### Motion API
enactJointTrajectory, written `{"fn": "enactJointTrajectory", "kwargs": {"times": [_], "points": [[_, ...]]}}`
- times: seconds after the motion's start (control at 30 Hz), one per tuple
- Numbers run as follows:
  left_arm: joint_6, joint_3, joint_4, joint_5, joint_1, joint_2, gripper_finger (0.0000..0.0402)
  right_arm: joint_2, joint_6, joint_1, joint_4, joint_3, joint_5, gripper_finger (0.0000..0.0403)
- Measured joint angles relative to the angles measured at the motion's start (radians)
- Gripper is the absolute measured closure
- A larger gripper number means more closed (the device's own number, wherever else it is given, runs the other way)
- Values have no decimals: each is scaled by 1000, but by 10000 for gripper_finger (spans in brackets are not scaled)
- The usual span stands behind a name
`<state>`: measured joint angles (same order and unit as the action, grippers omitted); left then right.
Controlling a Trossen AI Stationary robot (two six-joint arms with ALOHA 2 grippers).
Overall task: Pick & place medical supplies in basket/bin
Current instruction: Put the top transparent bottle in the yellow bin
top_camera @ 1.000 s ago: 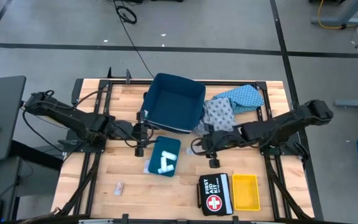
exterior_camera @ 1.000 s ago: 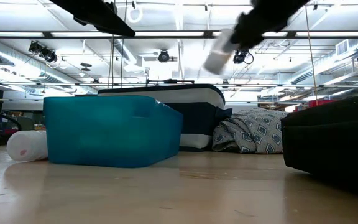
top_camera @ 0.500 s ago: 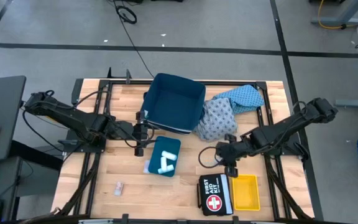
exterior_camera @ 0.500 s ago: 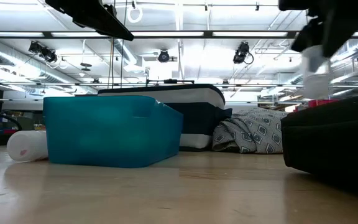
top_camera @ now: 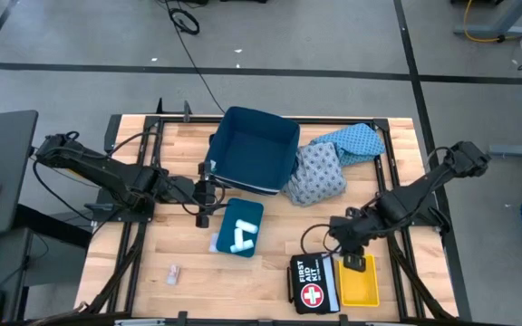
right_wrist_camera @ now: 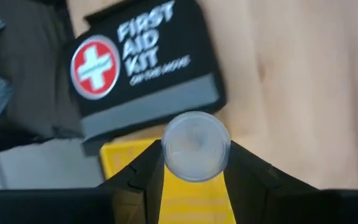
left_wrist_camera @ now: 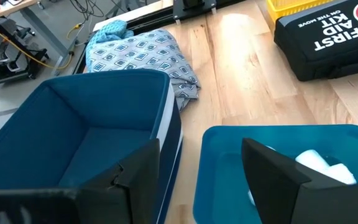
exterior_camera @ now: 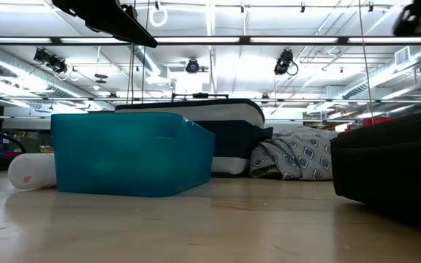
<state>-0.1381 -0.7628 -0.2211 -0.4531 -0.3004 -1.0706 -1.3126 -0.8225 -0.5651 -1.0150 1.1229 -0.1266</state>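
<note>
My right gripper [top_camera: 352,259] hangs over the yellow bin [top_camera: 359,282], shut on a white roll [right_wrist_camera: 196,147] whose round end faces the wrist camera. The black first aid kit [top_camera: 313,283] lies beside that bin. Three white rolls [top_camera: 243,237] lie in the small teal bin [top_camera: 240,213]. Another small white roll [top_camera: 174,272] lies on the table near the front left. Two patterned blue cloth garments [top_camera: 320,172] [top_camera: 359,140] rest against the dark blue basket [top_camera: 254,149]. My left gripper [left_wrist_camera: 201,155] waits open between the basket and the teal bin, holding nothing. My right gripper pinches the white roll by its curved sides [right_wrist_camera: 166,152] between the two fingers. The fingers slant steeply down from above. The roll points along the fingers and hangs clear above the yellow bin [right_wrist_camera: 129,165].
The dark blue basket [left_wrist_camera: 73,124] stands at the far middle, with the teal bin [left_wrist_camera: 229,155] just in front of it. Bare wood lies at the near left and between the teal bin and the first aid kit [right_wrist_camera: 135,56]. In the low view the kit [exterior_camera: 393,161] blocks the right side.
My right gripper has carried the white roll from beside the cloth and teal bin toward the table's near right, ending over the yellow bin. It has tipped to point more steeply down and rolled about its own axis. The roll stays held and lifted clear.
</note>
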Motion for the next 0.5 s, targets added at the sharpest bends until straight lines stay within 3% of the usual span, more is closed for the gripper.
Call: {"fn": "enactJointTrajectory", "kwargs": {"times": [0.3,0.5], "points": [[10,0,0,2,0,0,189,-19,-133,-80,-12,0,-69,264],[17,0,0,2,0,0,189,-102,-141,-102,-24,0,-120,264]]}}
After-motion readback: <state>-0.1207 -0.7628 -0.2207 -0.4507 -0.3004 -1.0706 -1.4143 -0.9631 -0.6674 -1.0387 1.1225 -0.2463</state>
